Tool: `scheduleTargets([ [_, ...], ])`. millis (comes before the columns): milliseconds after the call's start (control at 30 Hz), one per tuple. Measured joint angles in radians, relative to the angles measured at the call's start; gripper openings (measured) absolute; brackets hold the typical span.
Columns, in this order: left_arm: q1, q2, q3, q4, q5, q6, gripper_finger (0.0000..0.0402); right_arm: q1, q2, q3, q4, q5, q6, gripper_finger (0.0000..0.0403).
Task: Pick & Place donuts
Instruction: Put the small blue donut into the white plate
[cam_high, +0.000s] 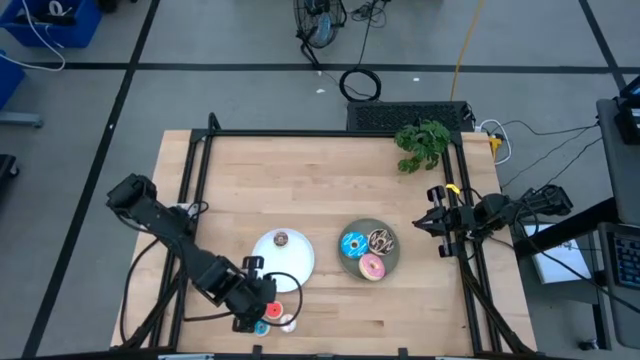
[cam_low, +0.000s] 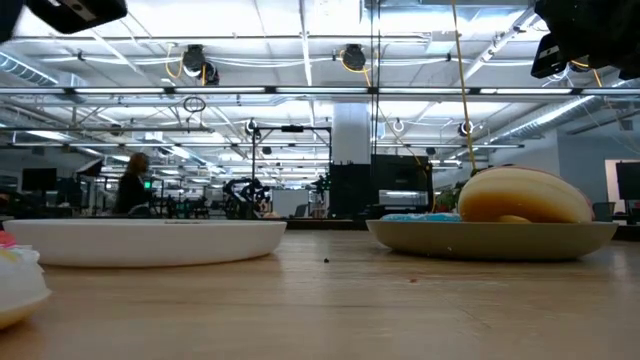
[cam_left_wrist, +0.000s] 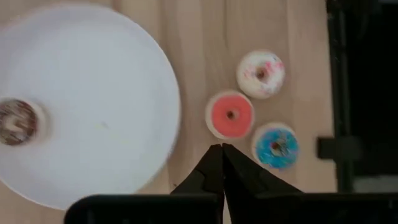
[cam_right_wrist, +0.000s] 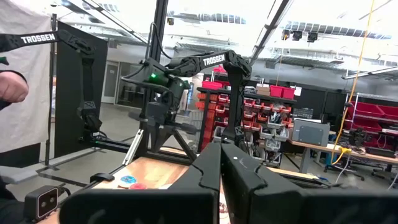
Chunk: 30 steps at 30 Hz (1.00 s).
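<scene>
Three tiny donuts lie flat on the wood near the table's near edge: red (cam_left_wrist: 230, 115), white sprinkled (cam_left_wrist: 260, 73) and blue (cam_left_wrist: 275, 146). My left gripper (cam_left_wrist: 221, 149) (cam_high: 255, 308) hovers shut right beside them, between the red and blue ones, touching nothing. The tiny brown donut (cam_high: 281, 239) rests on the white plate (cam_high: 296, 262). The grey plate (cam_high: 393, 255) carries the larger blue (cam_high: 352, 243), dark brown sprinkled (cam_high: 381, 240) and pink (cam_high: 372, 267) donuts. My right gripper (cam_high: 425, 225) (cam_right_wrist: 221, 148) waits shut above the table's right side.
A green leafy sprig (cam_high: 422, 142) lies at the far right corner of the table. A black frame rail (cam_left_wrist: 339, 93) runs close by the tiny donuts at the near edge. Bare wood stretches across the far half of the table (cam_high: 300, 170).
</scene>
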Motion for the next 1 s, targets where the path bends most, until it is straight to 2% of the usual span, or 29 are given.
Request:
scheduleTargets([
  [100, -0.001, 0.000, 0.000, 0.026, -0.058, 0.004, 0.0016, 0.000, 0.000, 0.000, 0.000, 0.000, 0.000, 0.0000],
  [267, 0.002, 0.000, 0.000, 0.095, -0.060, 0.010, 0.0031, 0.000, 0.000, 0.000, 0.000, 0.000, 0.000, 0.0000],
  [467, 0.007, 0.000, 0.000, 0.187, -0.060, -0.003, 0.0021, 0.000, 0.000, 0.000, 0.000, 0.000, 0.000, 0.0000],
  [633, 0.000, 0.018, 0.000, 0.244, -0.034, -0.093, 0.0004, 0.000, 0.000, 0.000, 0.000, 0.000, 0.000, 0.0000],
  [833, -0.032, 0.091, -0.001, 0.362, -0.008, -0.035, 0.0010, 0.000, 0.000, 0.000, -0.002, 0.000, 0.000, 0.0000],
  [900, -0.048, 0.108, -0.001, 0.348, -0.001, -0.037, 0.0010, 0.000, 0.000, 0.000, -0.005, 0.000, 0.000, 0.0000],
  [1000, -0.063, 0.127, -0.001, 0.235, -0.002, -0.120, 0.0022, 0.000, 0.000, 0.000, -0.005, 0.000, 0.002, 0.0000],
])
